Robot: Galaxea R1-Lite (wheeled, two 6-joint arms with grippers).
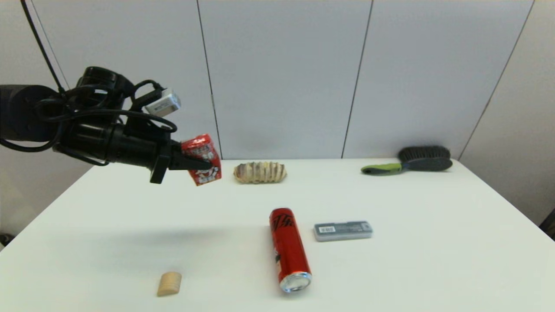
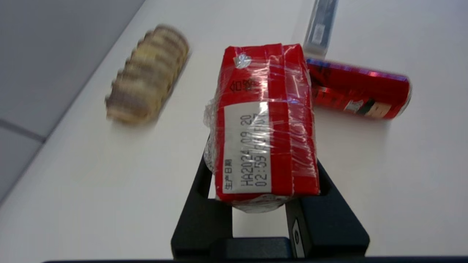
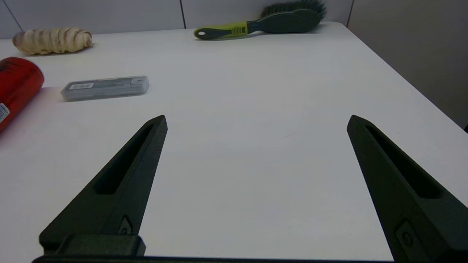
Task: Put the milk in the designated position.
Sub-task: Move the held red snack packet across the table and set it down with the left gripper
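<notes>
Nearest on the white bench [image 1: 433,242]: a small tan block [image 1: 169,284], and the red can [image 1: 289,250] lying flat, its open end facing the robot. Just right of the can rests a grey case [image 1: 343,230]. The right tool [image 3: 256,182] sits low over bare bench, fingers spread wide, grasping nothing. Higher up on the left, the left tool [image 1: 203,164] is clenched on the milk [image 1: 202,158], well above the bench, tilted, crimped top up and leaning left. Farther back lie a ridged bread roll [image 1: 260,172] and a green-handled brush [image 1: 409,161].
</notes>
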